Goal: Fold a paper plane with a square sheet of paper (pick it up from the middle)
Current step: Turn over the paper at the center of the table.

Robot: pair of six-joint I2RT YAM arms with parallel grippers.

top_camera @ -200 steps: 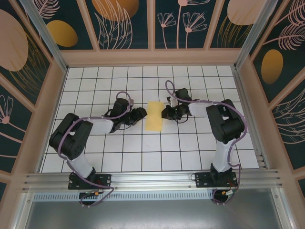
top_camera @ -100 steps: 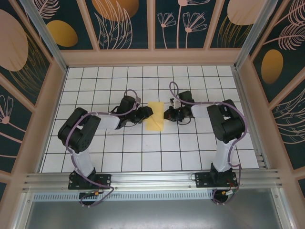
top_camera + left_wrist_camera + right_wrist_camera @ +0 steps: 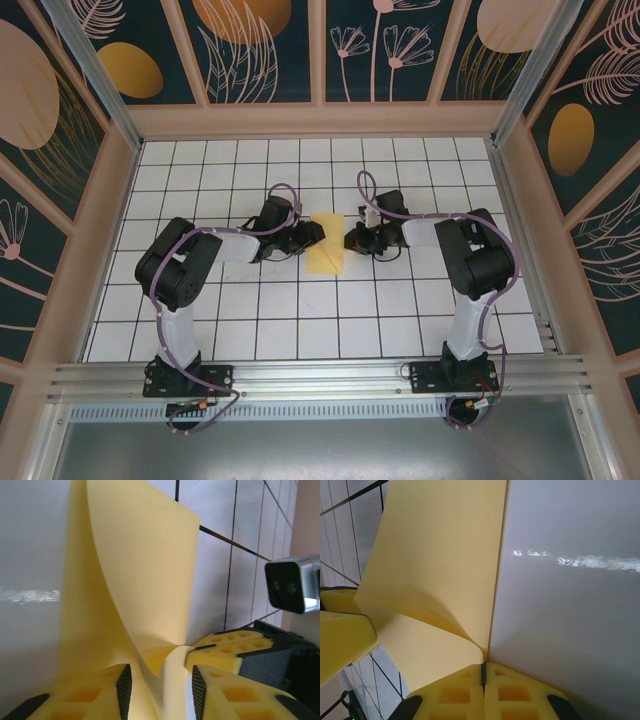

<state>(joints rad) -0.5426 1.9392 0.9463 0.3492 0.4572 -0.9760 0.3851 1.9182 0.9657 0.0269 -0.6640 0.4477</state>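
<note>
The square sheet of paper [image 3: 325, 244] is yellow and lies folded into a narrow rectangle on the white tiled floor at the centre. Its upper layer lifts and curls in the left wrist view [image 3: 140, 570] and the right wrist view [image 3: 440, 555]. My right gripper [image 3: 349, 238] [image 3: 483, 672] is shut on the sheet's right edge, pinching the lifted layer. My left gripper [image 3: 313, 235] [image 3: 161, 680] is at the left edge. Its jaws stand apart with a raised fold of paper in the gap between them. The paper plane is out of view.
White tiled floor [image 3: 300, 320] surrounds the sheet, with open tiles in front and behind. Patterned walls [image 3: 320, 50] enclose the cell. The right arm's yellow finger [image 3: 230, 647] and wrist camera [image 3: 292, 585] sit close beside my left fingers.
The left arm has swung right until its gripper reached the sheet's left edge, and its jaws have narrowed around the raised paper. The right gripper has stayed shut on the right edge.
</note>
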